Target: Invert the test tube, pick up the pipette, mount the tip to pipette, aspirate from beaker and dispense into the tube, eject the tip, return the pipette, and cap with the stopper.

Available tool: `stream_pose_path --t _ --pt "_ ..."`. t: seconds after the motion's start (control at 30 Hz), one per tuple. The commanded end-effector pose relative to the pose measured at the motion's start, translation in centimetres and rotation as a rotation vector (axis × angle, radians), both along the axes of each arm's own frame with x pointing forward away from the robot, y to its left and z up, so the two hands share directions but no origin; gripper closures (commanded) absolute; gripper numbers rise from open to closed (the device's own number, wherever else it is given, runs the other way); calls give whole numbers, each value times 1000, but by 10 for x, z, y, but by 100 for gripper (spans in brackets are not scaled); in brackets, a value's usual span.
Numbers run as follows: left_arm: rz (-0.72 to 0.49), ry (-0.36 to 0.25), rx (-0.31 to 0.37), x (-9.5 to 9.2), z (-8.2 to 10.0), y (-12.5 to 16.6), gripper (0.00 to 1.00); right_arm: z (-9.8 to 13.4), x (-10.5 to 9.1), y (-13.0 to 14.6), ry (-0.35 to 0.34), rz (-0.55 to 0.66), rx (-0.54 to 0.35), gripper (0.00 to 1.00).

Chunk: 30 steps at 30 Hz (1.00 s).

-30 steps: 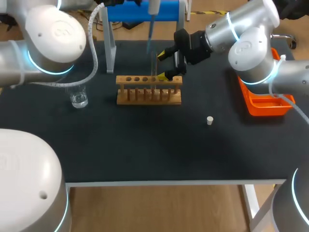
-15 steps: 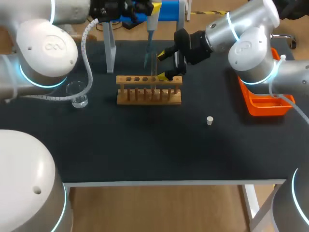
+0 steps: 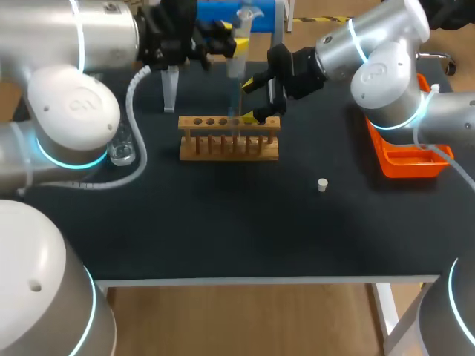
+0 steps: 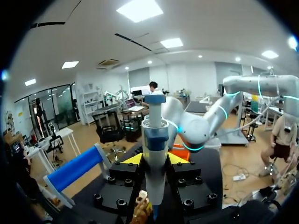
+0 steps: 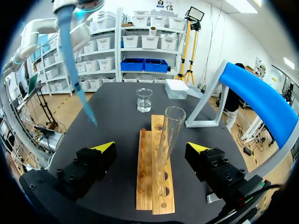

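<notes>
From above, the wooden rack [image 3: 228, 138] stands mid-table with the test tube [image 3: 239, 104] upright in a hole near its middle. The beaker [image 3: 121, 150] sits far to the left, half hidden by my left arm. The stopper [image 3: 322, 185] lies alone to the right and nearer. My left gripper [image 3: 225, 44] holds the pipette [image 3: 237, 53] up and off to the near side of the tube. My right gripper [image 3: 253, 100] stands spread wide on either side of the tube. Since a second ago my left arm has swung in from the left and the pipette has shifted slightly towards the tube; my right arm has not moved.

From my left wrist, the gripper [image 4: 155, 161] is clamped on the pipette's [image 4: 155, 154] body, both fingers pressed to it.

From my right wrist, the tube [image 5: 167, 135] stands mouth up and looks empty. The gripper [image 5: 152, 149] is wide open and well clear of it. The clear beaker [image 5: 144, 100] stands beyond the rack [image 5: 153, 179]; I cannot tell how full it is.
</notes>
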State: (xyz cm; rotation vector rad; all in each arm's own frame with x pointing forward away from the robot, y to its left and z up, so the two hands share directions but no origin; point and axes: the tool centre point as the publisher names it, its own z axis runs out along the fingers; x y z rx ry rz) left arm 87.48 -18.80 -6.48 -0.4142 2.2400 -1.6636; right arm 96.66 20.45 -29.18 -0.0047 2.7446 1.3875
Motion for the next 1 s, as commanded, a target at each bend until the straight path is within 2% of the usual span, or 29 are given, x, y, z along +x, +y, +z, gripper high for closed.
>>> stream_pose_path --t 0.03,0.13,0.3,0.6,0.9,1.0 --pt "32 -28 -63 -16 -14 -2 100 0 0 0 1 2 -1 0" --pt "21 -27 -102 -24 -23 -5 100 0 0 0 1 2 -1 0" --pt "-86 4 -142 -28 -42 -15 100 0 0 0 1 2 -1 0" --pt "-130 -17 -211 -29 -62 -17 100 0 0 0 1 2 -1 0" --pt "-145 -58 -238 -29 -73 -18 100 0 0 0 1 2 -1 0" --pt "-162 -51 -234 -30 -78 -20 100 0 0 0 1 2 -1 0"
